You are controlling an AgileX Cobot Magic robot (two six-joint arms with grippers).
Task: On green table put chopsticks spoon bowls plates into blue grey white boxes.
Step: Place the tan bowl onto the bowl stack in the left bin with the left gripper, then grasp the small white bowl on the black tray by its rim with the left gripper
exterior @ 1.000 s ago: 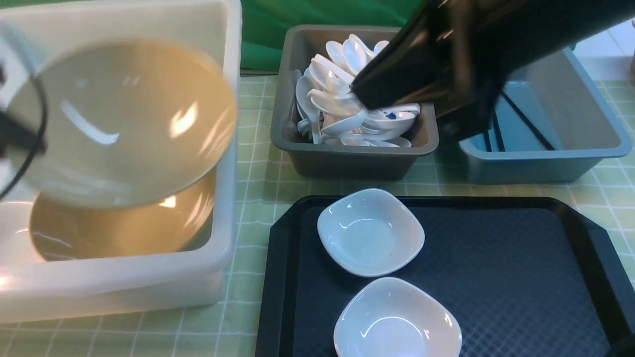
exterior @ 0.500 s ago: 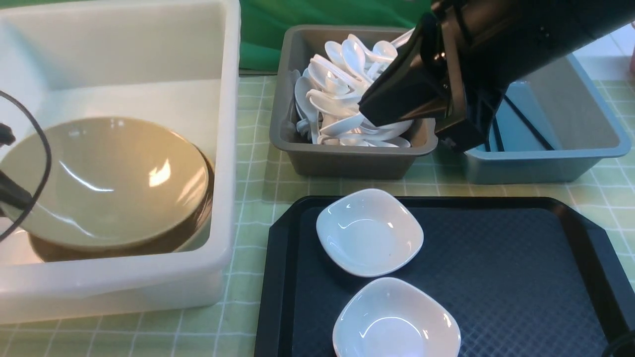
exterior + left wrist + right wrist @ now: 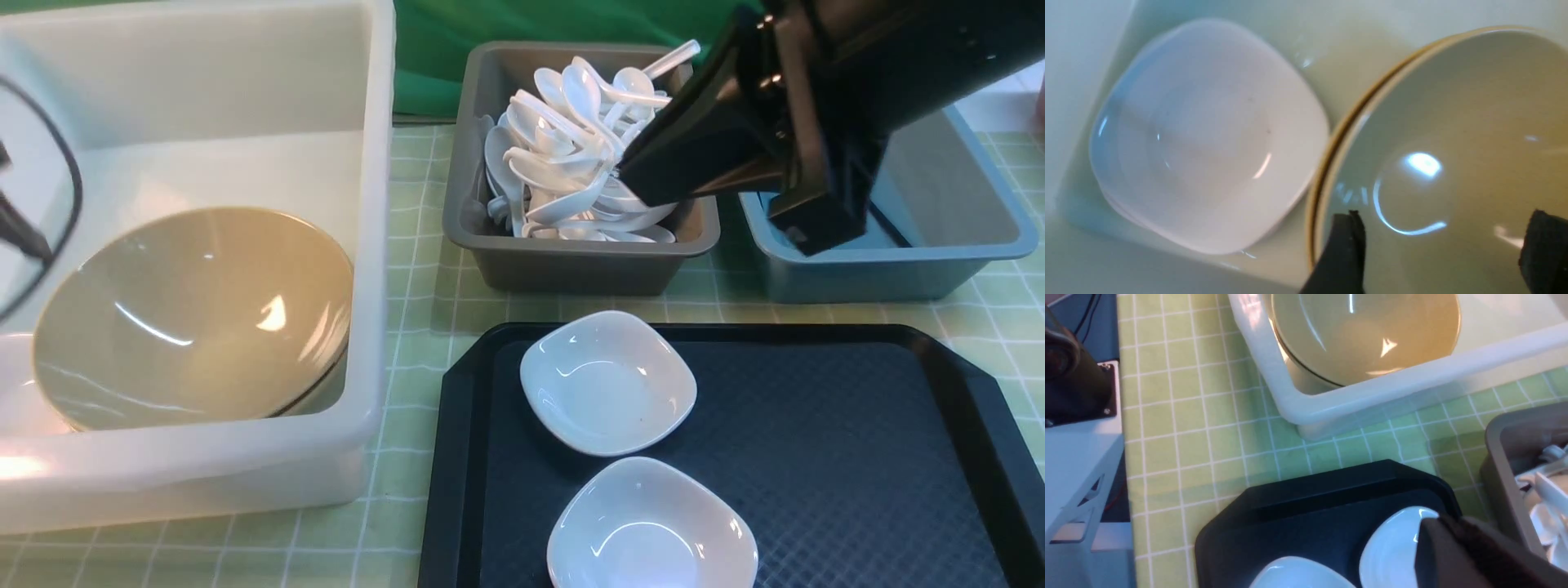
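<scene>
The tan bowl lies nested on another of its kind inside the white box at the left edge of the desk, beside a white square plate. The left end effector hangs over the bowl, fingers spread wide, holding nothing. Toward the far edge, the grey box holds white spoons, with the blue box just to its right. The right end effector hovers over the spoons; I cannot tell its grip. Two white dishes sit on the black tray at the near edge.
</scene>
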